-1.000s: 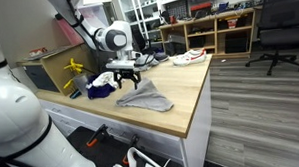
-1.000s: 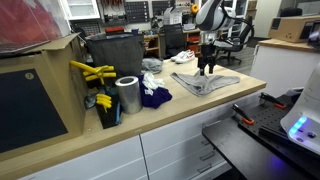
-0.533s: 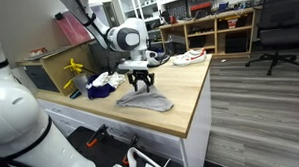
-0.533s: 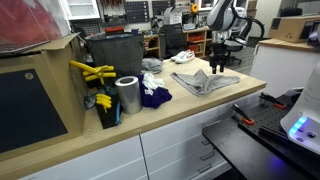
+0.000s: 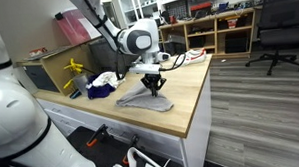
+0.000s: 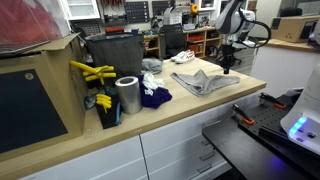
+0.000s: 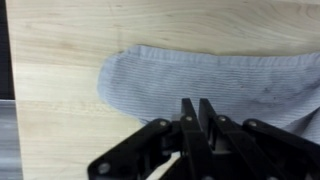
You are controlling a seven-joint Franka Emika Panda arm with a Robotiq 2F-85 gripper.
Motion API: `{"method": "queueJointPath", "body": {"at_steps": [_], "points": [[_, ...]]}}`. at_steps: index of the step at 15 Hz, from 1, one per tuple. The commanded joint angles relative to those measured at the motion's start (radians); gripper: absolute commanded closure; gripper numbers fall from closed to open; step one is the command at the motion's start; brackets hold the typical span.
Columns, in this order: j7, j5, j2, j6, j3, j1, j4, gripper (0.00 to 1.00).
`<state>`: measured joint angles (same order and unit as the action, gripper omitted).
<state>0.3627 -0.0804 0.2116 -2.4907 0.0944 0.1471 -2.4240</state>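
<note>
Shifted: my pincer (image 5: 153, 86) has travelled along the counter (image 5: 195, 102) and drawn its jaws from wide to nearly together; tips hover above the grey cloth (image 7: 200, 70), by its rounded end; whether a fold is caught, I cannot tell; cloth lies partly bunched up toward the counter's long edge; blue rag (image 6: 155, 97) and tin (image 6: 127, 95) well apart, toward the opposite end.

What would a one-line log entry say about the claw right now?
claw: shut | tips: above grey cloth | cloth: lying on wooden counter | cloth pinched: cannot tell
</note>
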Motion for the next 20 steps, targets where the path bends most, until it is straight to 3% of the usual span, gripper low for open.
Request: {"method": "queueJointPath", "body": {"at_steps": [1,9,20], "points": [[-0.042,0.041,0.055,-0.052,0.013,0.011,0.026,1.0],[-0.088,0.103,0.146,-0.098,0.023,0.015,0.047,1.0],[-0.23,0.275,0.125,-0.115,0.106,0.01,-0.002,1.0]]}}
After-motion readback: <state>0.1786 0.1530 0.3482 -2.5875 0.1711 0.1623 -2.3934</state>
